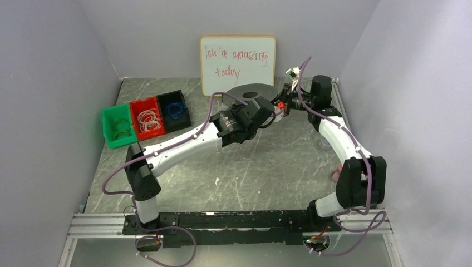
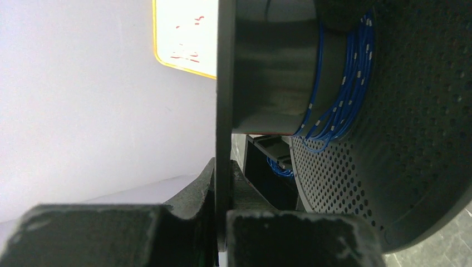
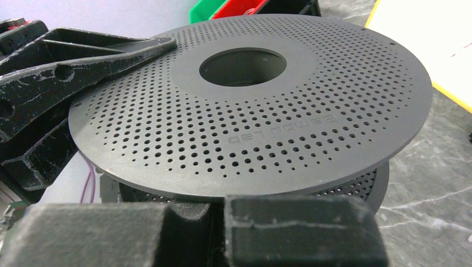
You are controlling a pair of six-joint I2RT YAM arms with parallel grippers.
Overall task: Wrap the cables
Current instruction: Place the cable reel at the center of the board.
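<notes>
I steered by the black perforated spool (image 3: 311,100), which stood just in front of the whiteboard (image 1: 238,64) at the back of the grey marbled table (image 1: 267,167); everything else I placed against it.

The left gripper (image 2: 221,222) was at the spool's near rim; its jaws were pinched on the thin edge of one flange, which ran straight down between the two fingers with no gap that I could see on either side. From the right wrist camera one of those fingers (image 3: 111,47) lay flat on top of the upper flange, reaching in toward the centre hole.

The right gripper (image 3: 218,208) sat further round the same rim, on the spool's right as the overhead camera showed it; its jaws were shut just off the upper flange's edge, not gripping the plate; the lower flange showed just beneath.

The cable (image 2: 339,94), thin and blue with small white marks, was wound in several loose turns round the spool's hub (image 2: 267,72), between the two flanges; the turns were bunched against the flange that the left gripper was not holding, and a few sagged off the hub in slack loops.

Well to the left of the spool stood three bins in a row: the black bin (image 1: 181,124) nearest it, holding a loose blue coil (image 1: 175,110); then the red bin (image 1: 153,133) with pale loops in it; then the green bin (image 1: 119,143), furthest from the spool.
</notes>
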